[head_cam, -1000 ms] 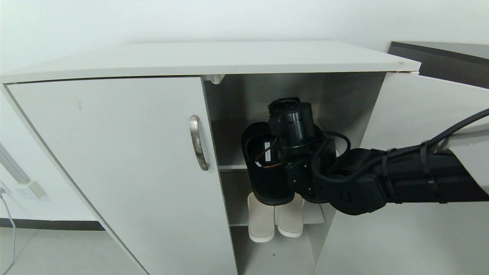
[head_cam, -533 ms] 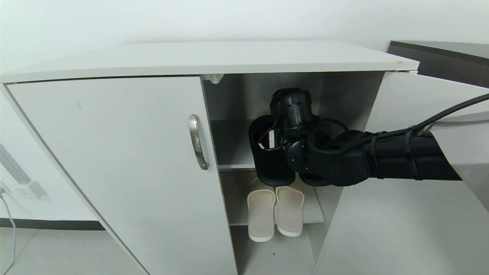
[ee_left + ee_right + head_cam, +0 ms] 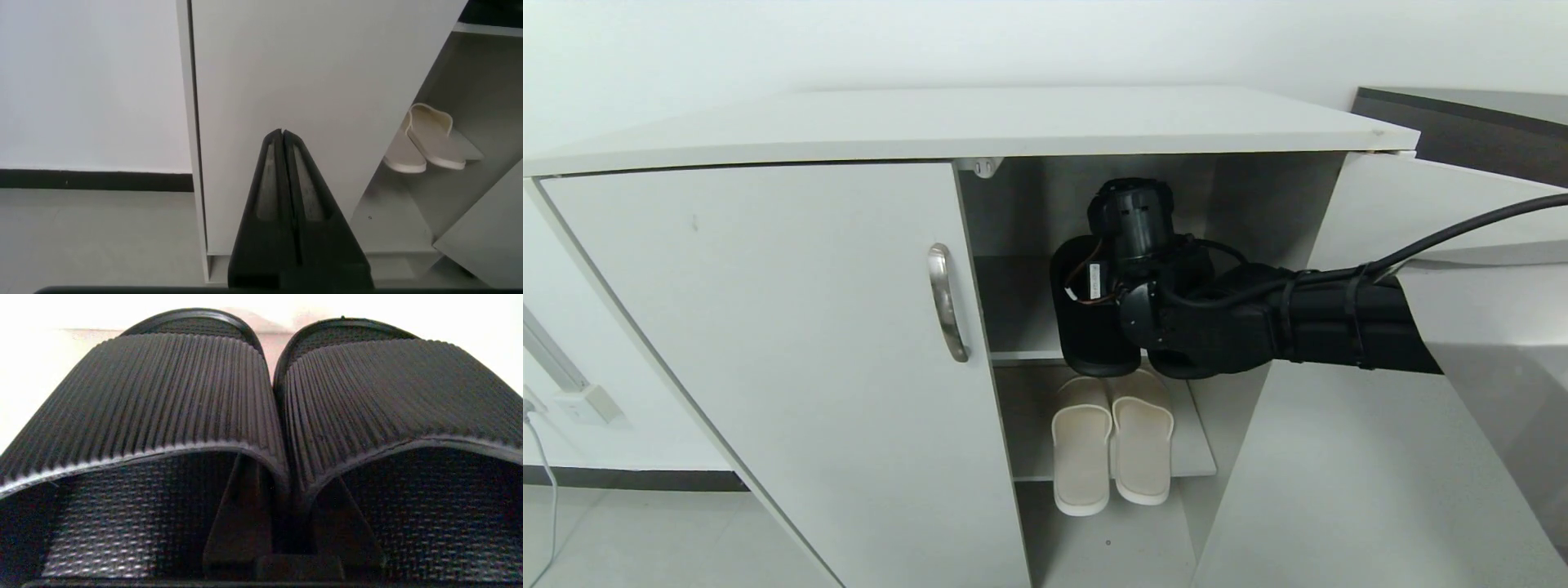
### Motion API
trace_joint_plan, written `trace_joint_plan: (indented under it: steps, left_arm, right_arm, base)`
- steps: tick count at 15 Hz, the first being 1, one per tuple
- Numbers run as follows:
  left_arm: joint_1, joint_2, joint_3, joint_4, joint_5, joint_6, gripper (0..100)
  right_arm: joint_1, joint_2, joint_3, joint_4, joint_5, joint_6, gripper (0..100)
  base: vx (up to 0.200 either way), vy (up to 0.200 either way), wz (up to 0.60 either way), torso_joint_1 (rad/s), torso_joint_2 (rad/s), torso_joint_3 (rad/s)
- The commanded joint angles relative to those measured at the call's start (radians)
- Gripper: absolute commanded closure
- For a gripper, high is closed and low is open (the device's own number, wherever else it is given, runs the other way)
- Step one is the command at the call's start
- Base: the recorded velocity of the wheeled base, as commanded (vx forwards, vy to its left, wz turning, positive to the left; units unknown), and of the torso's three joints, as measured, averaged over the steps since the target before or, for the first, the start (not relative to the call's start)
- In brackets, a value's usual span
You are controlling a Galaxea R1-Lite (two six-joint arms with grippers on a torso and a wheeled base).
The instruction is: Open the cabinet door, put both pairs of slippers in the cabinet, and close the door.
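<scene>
Pair of black slippers (image 3: 1086,327) largely hidden behind right arm (image 3: 1298,327), near ends cut off at right wrist view's edge, far ends of cream slippers (image 3: 1082,457) hidden beneath them.

The cabinet (image 3: 1013,122) is white with a silver handle (image 3: 946,304). The black slippers (image 3: 188,400) have ribbed straps and finely textured footbeds. The cream slippers (image 3: 1082,457) are plain.
</scene>
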Motion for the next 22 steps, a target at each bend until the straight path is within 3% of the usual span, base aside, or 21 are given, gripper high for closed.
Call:
trace_joint_plan:
  steps: [1,15,16,22]
  left_arm:
    - [0.0,0.001,0.0,0.0,0.001,-0.001,100]
    - [0.0,0.001,0.0,0.0,0.0,0.001,100]
    - [0.0,0.001,0.0,0.0,0.0,-0.001,100]
    - [0.0,0.001,0.0,0.0,0.001,-0.001,100]
  right_arm:
    - [-0.006,0.02,-0.015,0.007,0.0,0.001,100]
    - [-0.013,0.038,-0.021,0.011,0.0,0.004,100]
    - [-0.013,0.037,-0.018,0.017,0.0,0.004,0]
    - [0.007,-0.032,0.062,0.03,0.003,0.018,0]
  base:
    - [0.0,0.0,0.0,0.0,0.0,0.0]
    - [0.0,0.0,0.0,0.0,0.0,0.0]
    - [0.0,0.0,0.0,0.0,0.0,0.0]
    - [0.0,0.0,0.0,0.0,0.0,0.0]
